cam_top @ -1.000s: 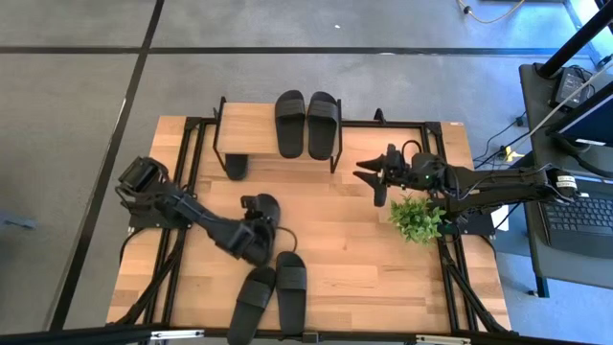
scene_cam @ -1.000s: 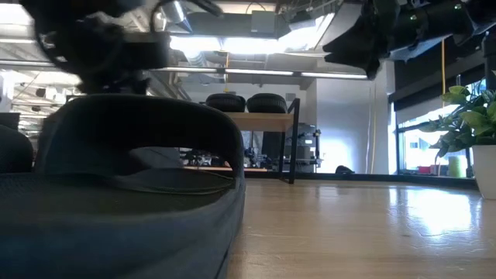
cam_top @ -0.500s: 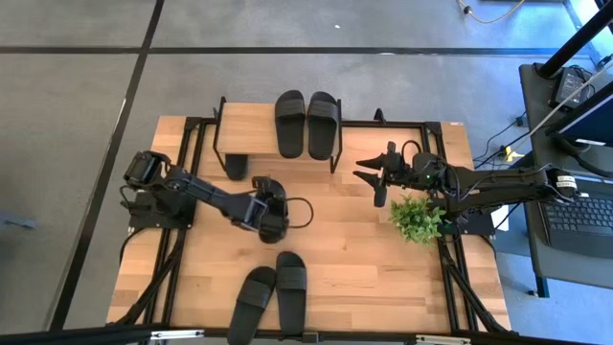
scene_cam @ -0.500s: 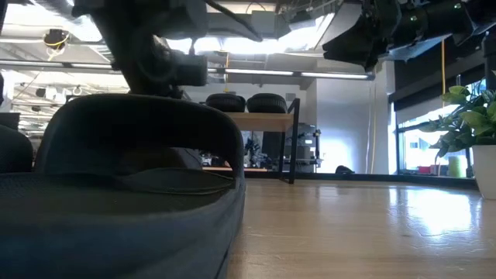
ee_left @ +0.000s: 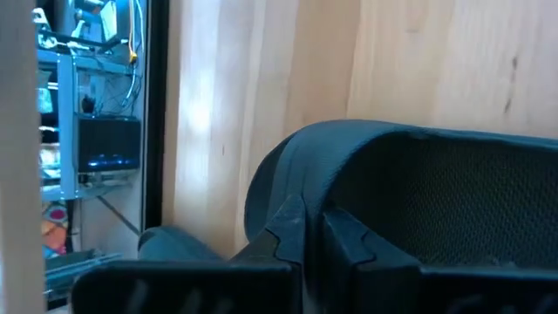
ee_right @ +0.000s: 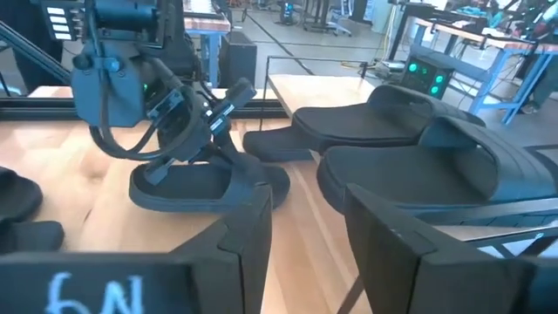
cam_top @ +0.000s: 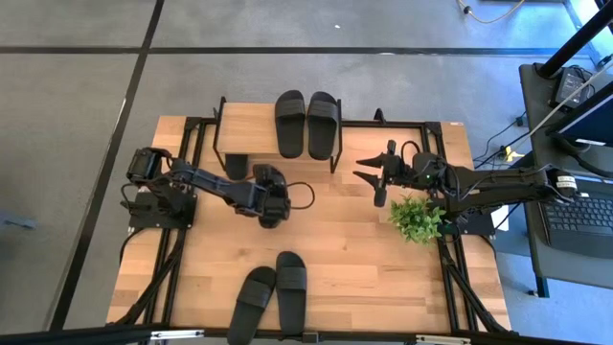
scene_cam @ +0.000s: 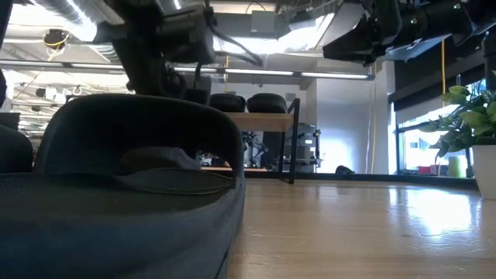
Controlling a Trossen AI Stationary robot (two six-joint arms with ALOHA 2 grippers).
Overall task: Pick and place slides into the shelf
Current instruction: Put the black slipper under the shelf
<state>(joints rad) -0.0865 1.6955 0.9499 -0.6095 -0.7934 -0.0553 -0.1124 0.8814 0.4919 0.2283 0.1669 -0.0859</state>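
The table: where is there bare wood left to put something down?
Bare wood lies between the two slides at the near edge and the potted plant, and left of the left gripper holding a slide. It is crowded near the shelf, where the right gripper hovers.

I saw two black slide sandals (cam_top: 306, 124) on the small wooden two-tier shelf (cam_top: 251, 130) at the wooden bench's (cam_top: 345, 259) far edge, two more (cam_top: 269, 295) at its near edge, a potted green plant (cam_top: 415, 218) to the right.
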